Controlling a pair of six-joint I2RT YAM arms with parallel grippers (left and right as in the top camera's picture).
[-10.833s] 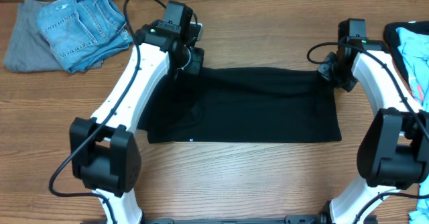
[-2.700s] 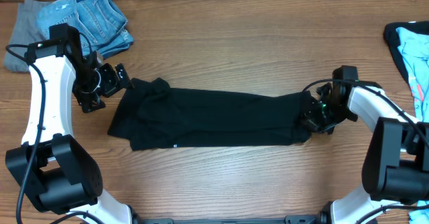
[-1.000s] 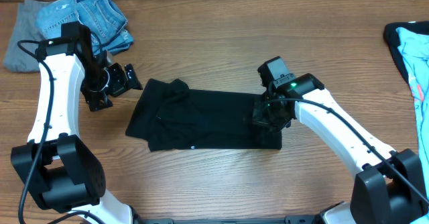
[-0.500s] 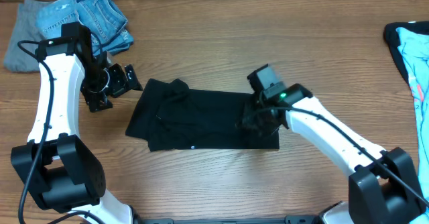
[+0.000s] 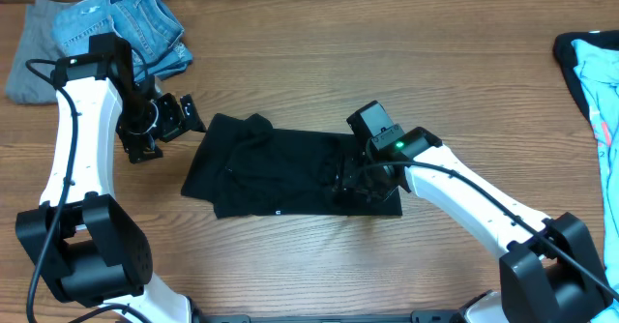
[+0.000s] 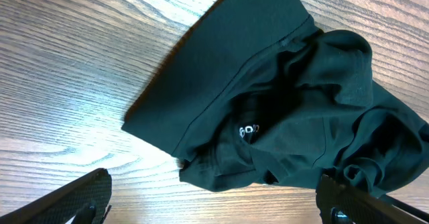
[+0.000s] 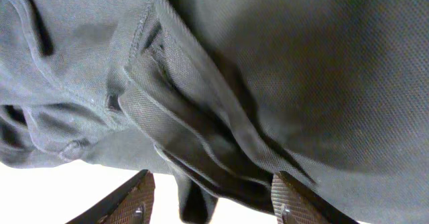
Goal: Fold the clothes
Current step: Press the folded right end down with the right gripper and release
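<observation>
Black clothes (image 5: 276, 173) lie bunched in the middle of the tabletop (image 5: 319, 52). Your left gripper (image 5: 179, 120) is spread wide just beside their left end, holding nothing. Your right gripper (image 7: 211, 204) sits over their right end, fingers apart; it may be touching a fold.

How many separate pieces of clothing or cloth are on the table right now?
4. Black garment at centre; jeans at top left, lying on a grey cloth; a light blue piece at the right edge, cut off, so more may be hidden.
</observation>
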